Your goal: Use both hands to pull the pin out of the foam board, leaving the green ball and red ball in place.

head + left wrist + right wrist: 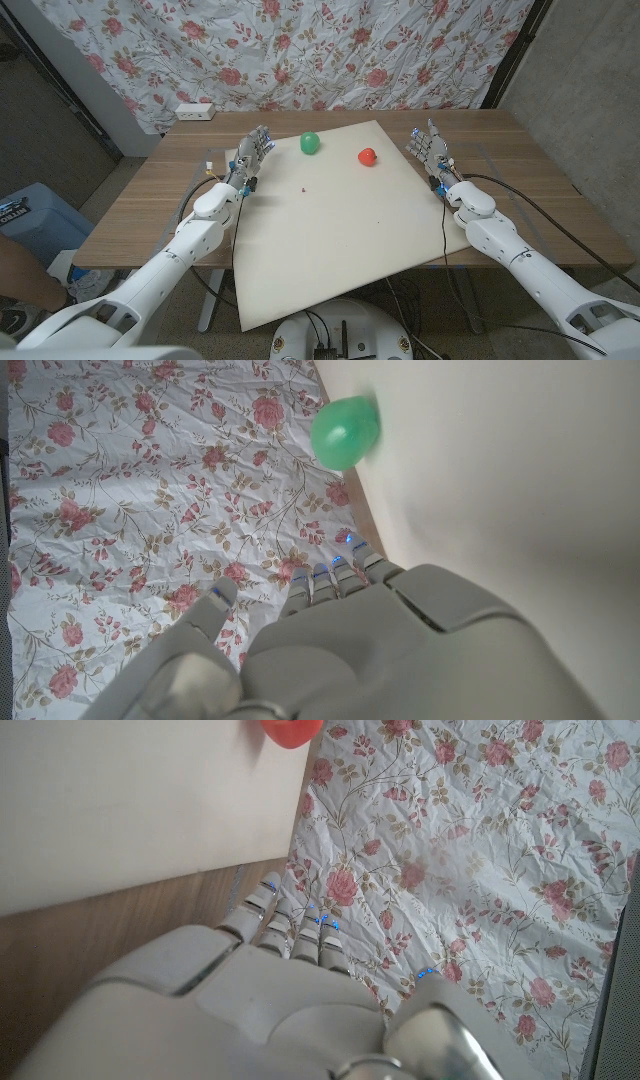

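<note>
Floral cloth [300, 50] hangs behind; white power strip [194, 111] near left hand [252, 152].

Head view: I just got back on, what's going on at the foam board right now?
Nothing is held yet. The left hand and right hand stand open at the foam board's left and right edges. The green ball and red ball sit on the board's far part. A small dark speck near the middle may be the pin; it looks untouched.
</note>
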`<state>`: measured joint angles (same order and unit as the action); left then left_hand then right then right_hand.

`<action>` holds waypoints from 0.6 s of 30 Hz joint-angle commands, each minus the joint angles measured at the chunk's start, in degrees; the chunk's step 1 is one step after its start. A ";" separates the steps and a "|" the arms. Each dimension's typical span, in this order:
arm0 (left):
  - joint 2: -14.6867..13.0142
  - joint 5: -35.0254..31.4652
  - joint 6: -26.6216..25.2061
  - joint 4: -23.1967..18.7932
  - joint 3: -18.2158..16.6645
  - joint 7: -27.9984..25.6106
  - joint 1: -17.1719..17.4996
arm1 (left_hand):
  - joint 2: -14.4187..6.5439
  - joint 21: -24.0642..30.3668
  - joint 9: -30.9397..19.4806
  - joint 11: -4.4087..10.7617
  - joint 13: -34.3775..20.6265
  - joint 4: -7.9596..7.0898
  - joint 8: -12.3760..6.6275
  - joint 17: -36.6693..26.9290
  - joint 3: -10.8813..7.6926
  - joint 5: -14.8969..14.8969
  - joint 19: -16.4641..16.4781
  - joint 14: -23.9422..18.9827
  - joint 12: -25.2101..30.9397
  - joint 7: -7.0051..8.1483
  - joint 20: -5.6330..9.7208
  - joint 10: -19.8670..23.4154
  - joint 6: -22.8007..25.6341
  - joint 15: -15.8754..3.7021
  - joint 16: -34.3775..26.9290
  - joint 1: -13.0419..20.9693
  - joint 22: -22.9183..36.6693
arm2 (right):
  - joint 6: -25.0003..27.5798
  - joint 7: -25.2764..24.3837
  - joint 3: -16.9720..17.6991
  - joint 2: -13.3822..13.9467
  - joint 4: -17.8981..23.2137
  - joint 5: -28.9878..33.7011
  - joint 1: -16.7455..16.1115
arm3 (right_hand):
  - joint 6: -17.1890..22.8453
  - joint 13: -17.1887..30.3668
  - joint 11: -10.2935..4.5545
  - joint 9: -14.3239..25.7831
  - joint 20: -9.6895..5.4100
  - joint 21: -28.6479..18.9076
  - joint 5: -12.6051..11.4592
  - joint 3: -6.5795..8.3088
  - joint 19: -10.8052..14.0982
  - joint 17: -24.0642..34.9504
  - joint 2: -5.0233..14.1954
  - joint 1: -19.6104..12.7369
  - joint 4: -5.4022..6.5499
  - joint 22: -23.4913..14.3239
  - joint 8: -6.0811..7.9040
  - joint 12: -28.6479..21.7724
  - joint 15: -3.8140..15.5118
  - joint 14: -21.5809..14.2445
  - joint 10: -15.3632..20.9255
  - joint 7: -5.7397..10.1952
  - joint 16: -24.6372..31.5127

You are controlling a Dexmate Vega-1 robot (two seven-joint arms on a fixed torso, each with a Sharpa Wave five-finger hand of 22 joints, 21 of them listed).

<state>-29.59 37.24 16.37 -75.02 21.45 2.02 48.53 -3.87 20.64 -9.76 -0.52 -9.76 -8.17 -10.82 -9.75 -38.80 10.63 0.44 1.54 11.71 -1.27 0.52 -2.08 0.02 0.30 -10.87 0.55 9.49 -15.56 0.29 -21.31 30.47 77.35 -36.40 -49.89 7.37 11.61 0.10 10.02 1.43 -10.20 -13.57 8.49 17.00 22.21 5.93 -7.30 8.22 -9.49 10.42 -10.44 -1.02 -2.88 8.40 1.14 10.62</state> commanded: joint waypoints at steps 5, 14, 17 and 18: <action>-1.74 -0.28 -1.15 -2.90 -0.22 -0.53 1.91 | -4.59 0.13 -0.16 0.00 -0.27 0.02 -0.23 -0.17 -0.46 0.43 0.27 0.08 0.22 -0.64 0.42 -0.15 0.34 -0.04 -0.32 0.13 0.10 | 0.07 -2.45 -0.77 1.63 4.49 3.09 -2.26 | 0.50 0.01 0.08 0.11 -0.19 -0.36 -0.28 0.58 0.60 -0.09 -0.06 -0.57 -0.36 -0.14 0.30 -0.46 0.19 -0.56 0.60 0.05 0.33; -3.34 -0.38 -1.94 -4.52 -0.89 -1.02 2.78 | -4.60 -0.19 -0.16 0.28 -0.28 0.14 -0.11 -0.17 -0.54 0.44 0.56 -0.18 0.27 -0.58 0.36 0.56 0.51 -0.35 -0.20 0.16 0.11 | -0.79 -4.90 -1.55 2.07 6.64 6.70 -2.99 | 0.53 -0.15 0.06 0.10 -0.44 -0.46 -0.37 0.86 0.80 -0.54 0.12 -0.90 -0.74 -0.13 0.31 -0.59 0.30 -0.87 0.91 0.31 0.45; -3.62 0.08 -2.09 -4.59 -1.27 -0.86 2.98 | -4.60 -0.34 -0.16 0.49 -0.27 0.18 -0.11 -0.17 -0.57 0.45 0.69 -0.41 0.26 -0.49 0.38 0.80 0.74 -0.69 -0.20 0.16 0.11 | -0.82 -6.13 -1.72 2.38 7.92 8.17 -3.45 | 0.64 -0.20 -0.09 0.10 -0.50 -0.47 -0.38 0.96 0.82 -0.69 0.17 -1.04 -0.88 -0.12 0.35 -0.62 0.39 -0.91 1.00 0.38 0.47; -3.64 0.29 -2.08 -4.55 -1.40 -0.77 3.02 | -4.59 -0.42 -0.16 0.67 -0.27 0.20 -0.10 -0.17 -0.59 0.45 0.77 -0.49 0.32 -0.45 0.47 1.09 0.81 -0.75 -0.17 0.17 0.11 | -0.71 -6.30 -1.77 2.57 8.37 8.49 -3.59 | 0.66 -0.21 -0.06 0.10 -0.50 -0.47 -0.39 0.99 0.81 -0.73 0.18 -1.09 -0.92 -0.12 0.36 -0.62 0.42 -0.90 1.00 0.39 0.46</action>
<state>-31.85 36.87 15.05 -78.25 21.06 1.35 50.56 -3.87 20.45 -9.75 -0.08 -9.75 -8.03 -10.82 -9.75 -39.01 10.63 0.74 1.12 11.71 -1.55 0.83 -1.63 0.31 -0.12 -10.87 0.55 9.48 -15.63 -3.10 -22.38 32.20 82.32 -31.79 -52.20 7.68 11.45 0.00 10.01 1.03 -10.20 -13.57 9.21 17.39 21.51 6.04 -7.42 7.50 -9.48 10.41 -10.63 -0.61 -3.30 9.12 1.45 10.62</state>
